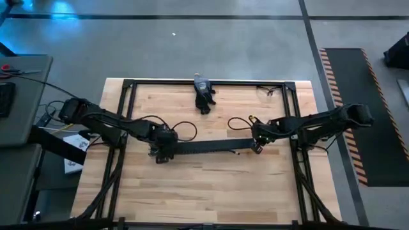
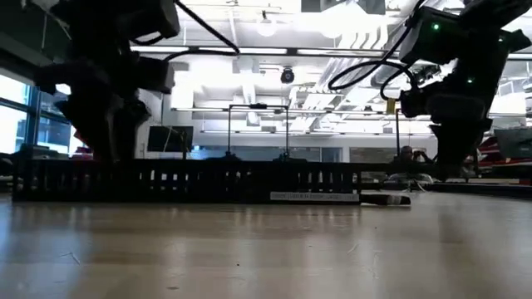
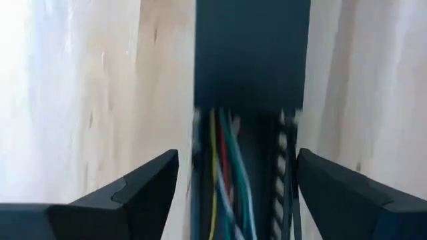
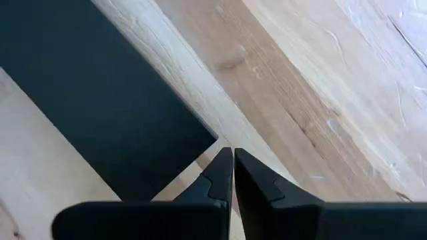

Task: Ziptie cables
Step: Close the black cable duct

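- Left wrist view: left gripper (image 3: 237, 193) is hanging with its fingers (image 3: 143, 183) spread wide, one on either side of the black duct (image 3: 252, 60), not pinching anything.
- Cables (image 3: 227, 180) are lying inside the duct, directly between those spread fingers: yellow, red, green and pale blue strands running lengthwise along the channel. Light wood is showing through the slots along one side wall.
- Farther along, the duct is showing as a plain black closed face, with bare wood on both sides.
- High view: left gripper (image 1: 161, 153) is sitting over the duct's (image 1: 208, 147) left end, near the middle of the table (image 1: 211, 191).
- Right wrist view: right gripper (image 4: 233, 163) is showing its fingertips (image 4: 220, 170) pressed together; nothing is visible between them. They are sitting just beside the squared-off end corner of the duct (image 4: 107, 100).
- High view: right gripper (image 1: 257, 145) is sitting at the duct's right end.
- Low view: duct (image 2: 191, 178) is lying across the table, comb teeth upright; both arms are coming down at its ends.
- High view: a dark gripper-like object (image 1: 203, 96) is lying near the table's far edge, well apart from both arms.
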`<move>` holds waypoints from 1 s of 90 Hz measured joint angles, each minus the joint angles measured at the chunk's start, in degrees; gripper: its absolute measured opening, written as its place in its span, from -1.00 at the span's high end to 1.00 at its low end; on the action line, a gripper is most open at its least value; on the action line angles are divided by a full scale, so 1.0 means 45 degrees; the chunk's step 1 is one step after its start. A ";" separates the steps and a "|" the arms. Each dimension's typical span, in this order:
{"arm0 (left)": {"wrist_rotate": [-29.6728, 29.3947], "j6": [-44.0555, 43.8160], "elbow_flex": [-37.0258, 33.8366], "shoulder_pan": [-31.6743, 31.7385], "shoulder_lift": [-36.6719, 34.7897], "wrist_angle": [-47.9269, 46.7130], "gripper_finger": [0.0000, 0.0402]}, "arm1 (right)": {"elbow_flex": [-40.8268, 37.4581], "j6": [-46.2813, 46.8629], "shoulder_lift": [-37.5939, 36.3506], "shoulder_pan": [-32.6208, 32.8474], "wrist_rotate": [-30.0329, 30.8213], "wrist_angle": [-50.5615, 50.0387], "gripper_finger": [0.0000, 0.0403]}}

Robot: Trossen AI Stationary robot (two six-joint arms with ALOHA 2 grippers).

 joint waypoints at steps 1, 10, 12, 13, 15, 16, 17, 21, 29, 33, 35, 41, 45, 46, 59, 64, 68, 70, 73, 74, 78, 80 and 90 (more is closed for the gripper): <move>0.0002 -0.0062 0.0048 0.0000 0.0000 -0.0132 -0.40 | 0.0000 -0.0002 0.0000 0.0000 0.0003 -0.0003 1.00; 0.0114 -0.0612 0.0051 -0.0104 -0.0048 -0.0724 -0.41 | 0.0000 -0.0073 0.0000 0.0000 0.0006 0.0009 1.00; 0.0120 -0.0672 -0.0002 -0.0169 -0.0063 -0.0708 -0.41 | 0.0000 -0.0084 0.0000 0.0000 0.0011 0.0010 1.00; 0.0117 -0.0686 -0.0039 -0.0202 -0.0067 -0.0656 -0.41 | 0.0000 -0.0087 0.0000 0.0000 0.0011 0.0013 1.00; 0.0106 -0.0688 -0.0120 -0.0273 -0.0073 -0.0543 -0.41 | 0.0000 -0.0093 0.0000 0.0000 0.0025 0.0031 1.00; 0.0090 -0.0688 -0.0162 -0.0315 -0.0073 -0.0491 -0.41 | 0.0000 -0.0096 0.0000 0.0000 0.0047 0.0045 1.00; 0.0055 -0.0689 -0.0211 -0.0359 -0.0073 -0.0426 -0.41 | 0.0000 -0.0097 0.0000 0.0000 0.0078 0.0059 1.00; -0.0222 -0.0735 -0.0442 -0.0508 -0.0068 -0.0144 -0.41 | 0.0000 -0.0102 0.0000 0.0000 0.0200 0.0091 1.00; -0.0474 -0.0785 -0.0835 -0.0717 -0.0068 0.0584 -0.41 | 0.0000 -0.0265 0.0000 0.0000 0.0341 0.0196 1.00; -0.0566 -0.0788 -0.1003 -0.0796 -0.0068 0.1008 -0.41 | 0.0000 -0.0342 0.0000 0.0000 0.0330 0.0255 1.00; -0.0657 -0.0799 -0.1088 -0.0820 -0.0068 0.1198 -0.41 | 0.0000 -0.0353 0.0000 0.0000 0.0322 0.0278 1.00; -0.0880 -0.0814 -0.1303 -0.0903 -0.0063 0.1829 -0.41 | 0.0000 -0.0431 0.0003 0.0000 0.0303 0.0308 1.00; -0.0971 -0.0814 -0.1394 -0.0944 -0.0063 0.2199 -0.41 | -0.0001 -0.0565 0.0001 0.0000 0.0293 0.0295 1.00; -0.0987 -0.0814 -0.1414 -0.0947 -0.0063 0.2277 -0.41 | -0.0004 -0.0597 0.0004 0.0000 0.0293 0.0295 1.00; -0.1097 -0.0809 -0.1567 -0.0942 -0.0063 0.2643 -0.33 | -0.0005 -0.0978 0.0005 -0.0005 0.0288 0.0159 1.00; -0.1118 -0.0809 -0.1567 -0.0942 -0.0063 0.2650 -0.26 | -0.0005 -0.0842 0.0005 -0.0045 0.0347 -0.0125 1.00; -0.1104 -0.0804 -0.1562 -0.0942 -0.0063 0.2648 -0.20 | -0.0015 -0.0491 0.0005 -0.0145 0.0537 -0.0370 1.00; -0.1098 -0.0803 -0.1566 -0.0942 -0.0063 0.2649 -0.17 | -0.0015 -0.0220 0.0005 -0.0202 0.0698 -0.0480 1.00; -0.1082 -0.0787 -0.1562 -0.0942 -0.0058 0.2659 -0.13 | -0.0023 0.0309 0.0005 -0.0294 0.0946 -0.0547 1.00; -0.1070 -0.0769 -0.1562 -0.0942 -0.0058 0.2668 -0.11 | -0.0024 0.0477 0.0005 -0.0322 0.1017 -0.0543 1.00; -0.1044 -0.0705 -0.1562 -0.0942 -0.0063 0.2728 -0.07 | -0.0024 0.0900 0.0005 -0.0398 0.1126 -0.0351 1.00; -0.1036 -0.0658 -0.1564 -0.0942 -0.0063 0.2781 -0.05 | -0.0024 0.0898 0.0005 -0.0420 0.1074 -0.0138 1.00; -0.1033 -0.0295 -0.1541 -0.0937 -0.0053 0.3111 0.00 | -0.0024 0.0655 0.0023 -0.0472 0.0299 0.1328 1.00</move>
